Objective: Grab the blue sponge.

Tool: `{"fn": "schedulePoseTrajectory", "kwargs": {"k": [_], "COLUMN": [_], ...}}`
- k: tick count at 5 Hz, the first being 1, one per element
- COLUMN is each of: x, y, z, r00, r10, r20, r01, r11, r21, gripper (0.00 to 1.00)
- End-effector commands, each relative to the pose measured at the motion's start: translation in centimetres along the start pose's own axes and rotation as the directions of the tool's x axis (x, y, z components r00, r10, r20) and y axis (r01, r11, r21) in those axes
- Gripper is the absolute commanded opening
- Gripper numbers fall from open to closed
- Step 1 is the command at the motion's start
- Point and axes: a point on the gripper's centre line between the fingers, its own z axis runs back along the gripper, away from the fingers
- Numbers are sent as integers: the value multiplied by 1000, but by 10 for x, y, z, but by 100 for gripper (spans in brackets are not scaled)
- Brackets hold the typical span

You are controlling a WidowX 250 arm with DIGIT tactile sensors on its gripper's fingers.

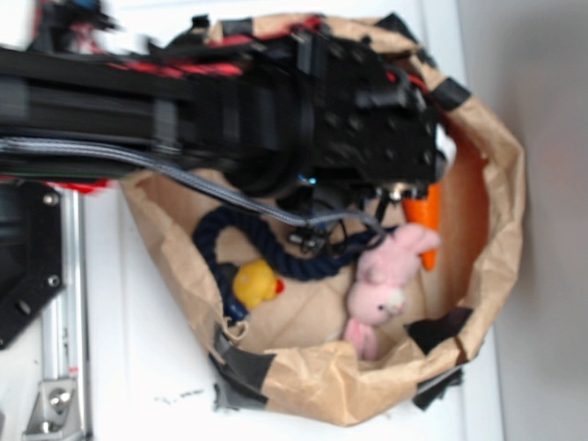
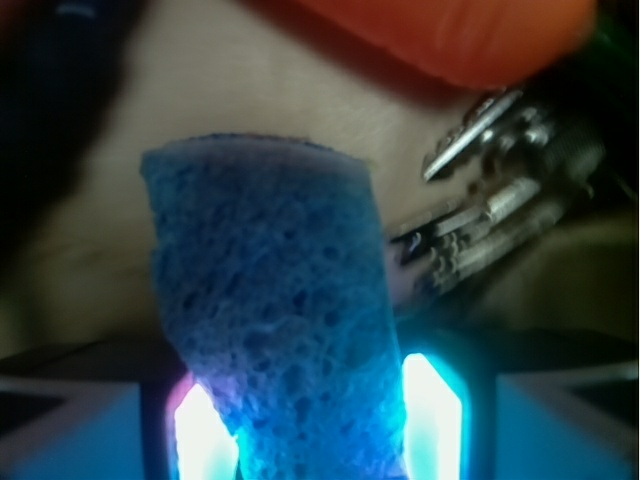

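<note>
- In the wrist view the gripper (image 2: 318,420) has its two glowing fingers (image 2: 432,415) pinching the blue sponge (image 2: 270,300) from both sides, touching its lower end
- The sponge stands up between the fingers, porous and slightly tilted, its upper end free above a tan paper surface
- Beyond the sponge an orange carrot (image 2: 450,35) lies across the top of the wrist view, and a bunch of metal keys (image 2: 500,215) lies to the right
- In the exterior view the black arm (image 1: 276,101) reaches in from the left over a brown paper bag (image 1: 496,184) with rolled-down edges, and hides the fingers and the sponge
- Inside the bag lie a navy rope (image 1: 266,243), a yellow duck (image 1: 255,283), a pink plush bunny (image 1: 386,280) and the carrot (image 1: 427,216) near the right wall
- The bag sits on a white tabletop (image 1: 156,367), with black tape (image 1: 243,367) on its lower edge
</note>
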Motion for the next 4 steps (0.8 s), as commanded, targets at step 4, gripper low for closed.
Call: {"fn": "schedulePoseTrajectory", "kwargs": {"k": [4], "x": [-28], "y": [-24], "z": [126], "r00": [794], "r10": [603], "r20": [75], "r01": [-592], "r11": [796], "r21": [-126], "gripper": [0]}}
